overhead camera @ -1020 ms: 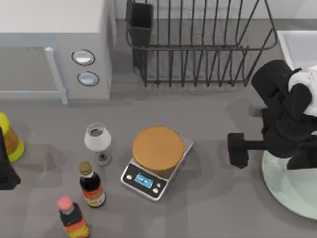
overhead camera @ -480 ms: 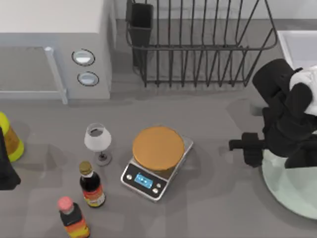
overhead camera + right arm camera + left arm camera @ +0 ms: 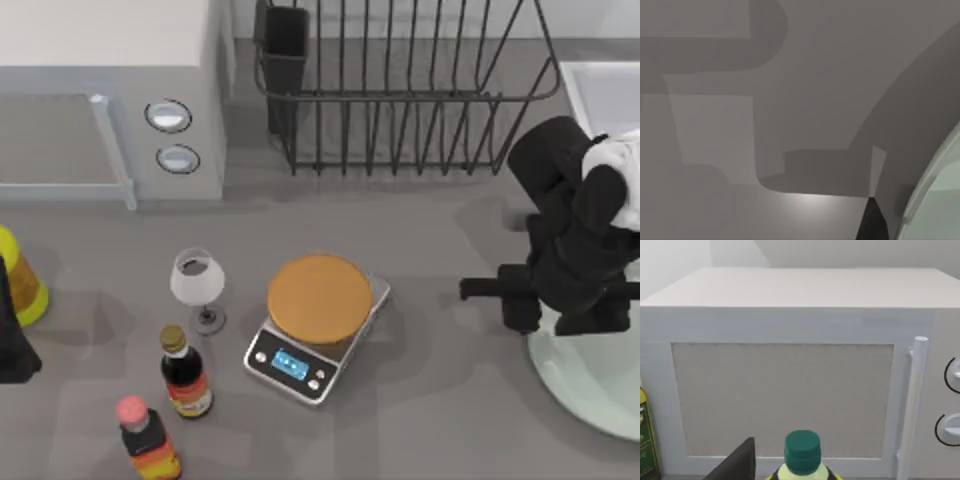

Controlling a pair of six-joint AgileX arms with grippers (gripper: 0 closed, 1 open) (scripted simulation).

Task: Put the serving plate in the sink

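now right pincer (image 3: 520,300) hovers at serving plate (image 3: 580,385) edge, finger state unclear; plate flat on desk (image 3: 430,400), sink (image 3: 600,90) beyond.

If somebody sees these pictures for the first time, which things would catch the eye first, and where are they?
Most striking is the right arm's black gripper at the table's right side, hanging at the left rim of the pale green serving plate. Next comes the orange-topped kitchen scale in the middle, then the black wire dish rack at the back, left of the sink.
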